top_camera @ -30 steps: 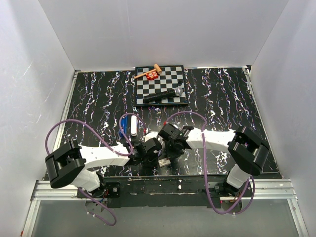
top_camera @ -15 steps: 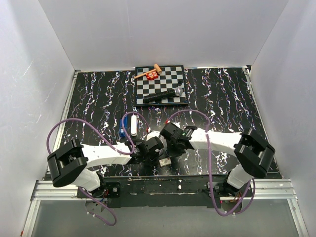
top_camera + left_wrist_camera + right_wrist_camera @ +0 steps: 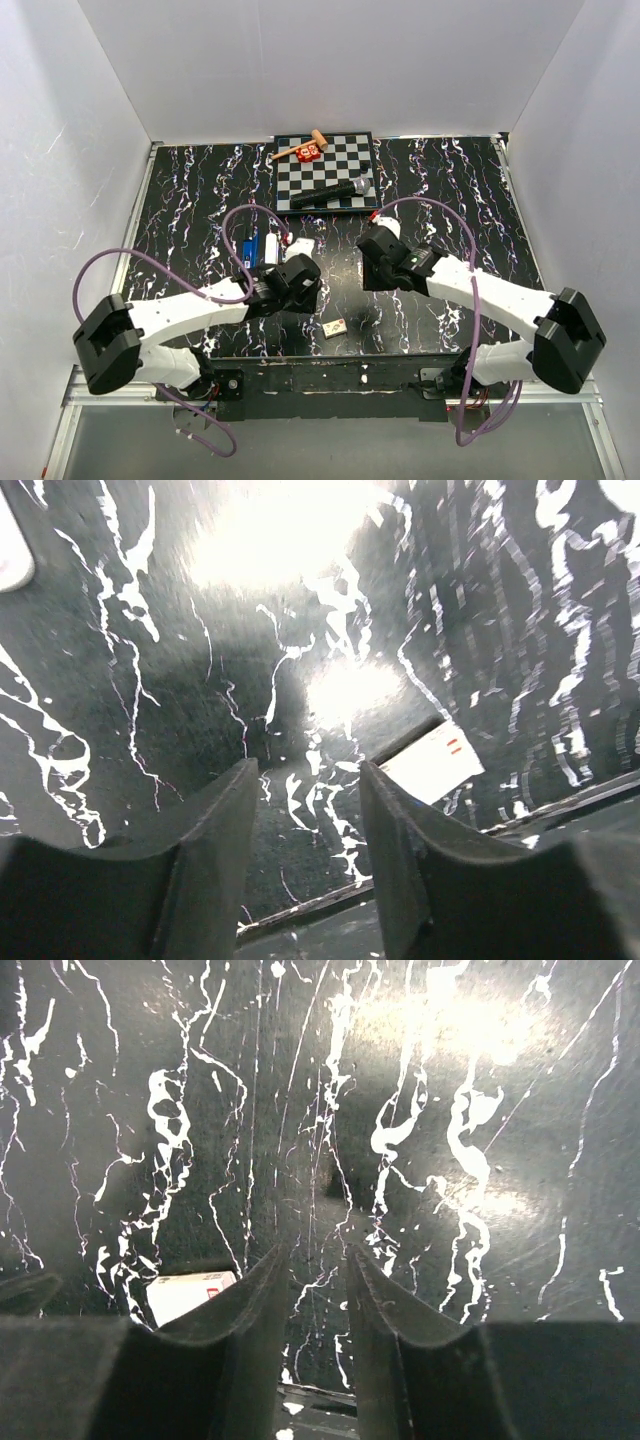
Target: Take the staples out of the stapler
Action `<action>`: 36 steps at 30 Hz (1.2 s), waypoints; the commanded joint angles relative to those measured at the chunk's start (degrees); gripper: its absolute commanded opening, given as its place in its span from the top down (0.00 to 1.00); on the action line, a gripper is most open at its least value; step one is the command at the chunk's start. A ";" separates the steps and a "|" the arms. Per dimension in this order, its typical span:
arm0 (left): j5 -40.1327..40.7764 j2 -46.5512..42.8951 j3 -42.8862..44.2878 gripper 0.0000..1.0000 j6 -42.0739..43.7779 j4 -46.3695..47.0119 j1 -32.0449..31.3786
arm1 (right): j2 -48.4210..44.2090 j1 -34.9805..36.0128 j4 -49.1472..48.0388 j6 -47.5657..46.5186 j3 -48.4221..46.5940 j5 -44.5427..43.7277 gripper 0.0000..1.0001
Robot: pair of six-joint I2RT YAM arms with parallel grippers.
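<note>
The blue stapler (image 3: 247,249) lies on the marbled black mat beside a slim white object (image 3: 268,247), just beyond my left gripper (image 3: 298,292) and partly behind its cable. That gripper hangs open over bare mat, nothing between its fingers (image 3: 225,810); in its wrist view the left gripper (image 3: 308,772) has a small white box with red marks (image 3: 435,764) to its right. My right gripper (image 3: 373,270) hovers right of centre, open by a narrow gap and empty. In its own view the right gripper (image 3: 315,1252) has the same box (image 3: 188,1295) at lower left. No staples can be made out.
The white box (image 3: 334,326) lies near the table's front edge between the two arms. A chessboard (image 3: 300,178) at the back holds a black microphone (image 3: 333,192), a red block (image 3: 308,152) and a small wooden mallet (image 3: 300,146). White walls enclose the table.
Both grippers have opened and drawn apart from the spot by the front edge, left arm back, right arm back and right. The white box now lies uncovered there.
</note>
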State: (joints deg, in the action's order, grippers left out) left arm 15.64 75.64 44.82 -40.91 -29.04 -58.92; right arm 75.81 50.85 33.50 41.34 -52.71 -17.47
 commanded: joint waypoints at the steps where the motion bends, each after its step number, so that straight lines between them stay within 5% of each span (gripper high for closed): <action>1: 5.71 -6.63 4.22 0.51 3.81 -3.04 0.47 | -4.26 0.04 -0.10 -4.07 -1.43 -4.23 0.60; 9: 10.72 -13.84 9.32 0.27 6.62 -8.31 0.56 | -8.13 -0.05 3.85 -10.66 -6.35 -9.85 0.36; 12: 12.39 -15.52 11.16 0.02 9.69 -8.67 0.64 | -10.41 -0.05 5.52 -11.81 -8.28 -12.14 0.23; 13: 12.75 -15.69 11.78 0.02 10.23 -9.19 0.56 | -10.94 -0.05 5.70 -11.99 -8.72 -12.23 0.15; 36: 14.95 -19.30 25.93 0.02 22.97 -9.46 0.64 | -17.01 -0.14 15.72 -14.09 -22.61 -24.01 0.09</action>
State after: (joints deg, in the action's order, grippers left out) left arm 29.04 57.56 67.64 -20.64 -38.61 -58.61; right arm 60.40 50.85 47.90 28.23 -71.75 -36.84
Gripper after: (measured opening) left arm 0.981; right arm 0.908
